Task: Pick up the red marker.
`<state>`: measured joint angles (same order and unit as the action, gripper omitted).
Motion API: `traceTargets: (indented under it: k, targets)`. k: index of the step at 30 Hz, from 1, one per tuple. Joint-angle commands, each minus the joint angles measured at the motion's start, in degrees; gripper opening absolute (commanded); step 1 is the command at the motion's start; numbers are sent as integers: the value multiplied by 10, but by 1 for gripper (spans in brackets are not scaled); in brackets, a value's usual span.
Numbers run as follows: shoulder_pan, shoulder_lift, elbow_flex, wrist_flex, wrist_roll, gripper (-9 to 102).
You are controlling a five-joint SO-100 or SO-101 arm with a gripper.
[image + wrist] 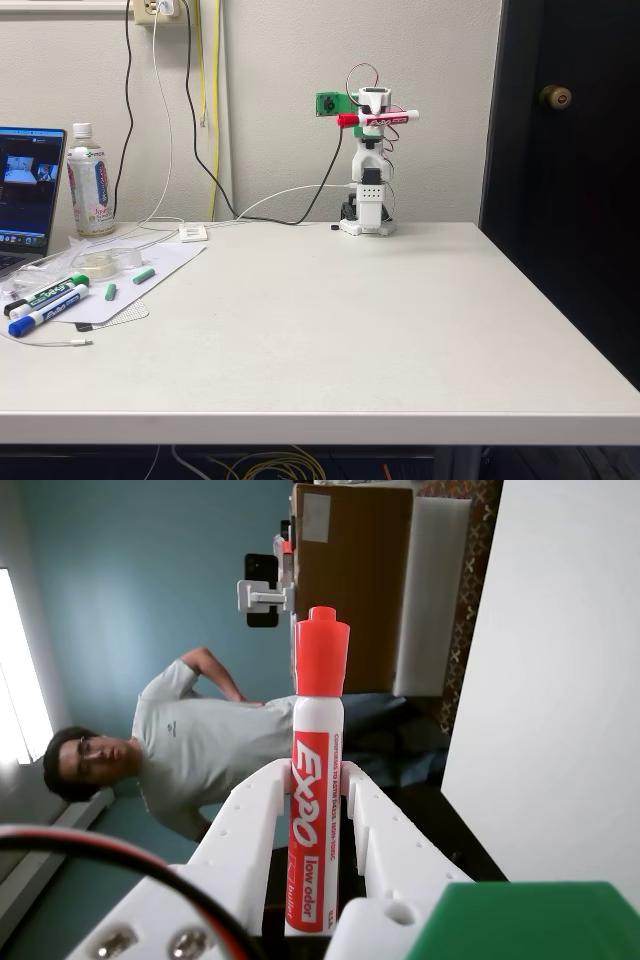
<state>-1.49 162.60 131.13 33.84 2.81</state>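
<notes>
The red marker point(378, 119) is held level, high above the table at the back, its red cap pointing left in the fixed view. My gripper point(374, 112) is shut on its white barrel, with the arm folded upright over its base. In the wrist view the red marker point(316, 780) stands upright in the picture, cap at the top, pinched between my two white fingers point(250, 820). The gripper point(315, 785) clamps it across the labelled barrel.
At the left of the table point(340, 330) lie a green-capped marker point(50, 293), a blue-capped marker point(45, 313), small green pieces, a clear tape roll, a bottle point(90, 180) and a laptop point(25, 195). In the wrist view a person point(190, 745) appears beyond the table.
</notes>
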Motion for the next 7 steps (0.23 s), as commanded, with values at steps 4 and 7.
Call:
traceTargets:
  k: [4, 7]
  targets:
    - [-2, 5, -5, -11, -7, 0]
    - [-2, 5, -5, -11, -7, 0]
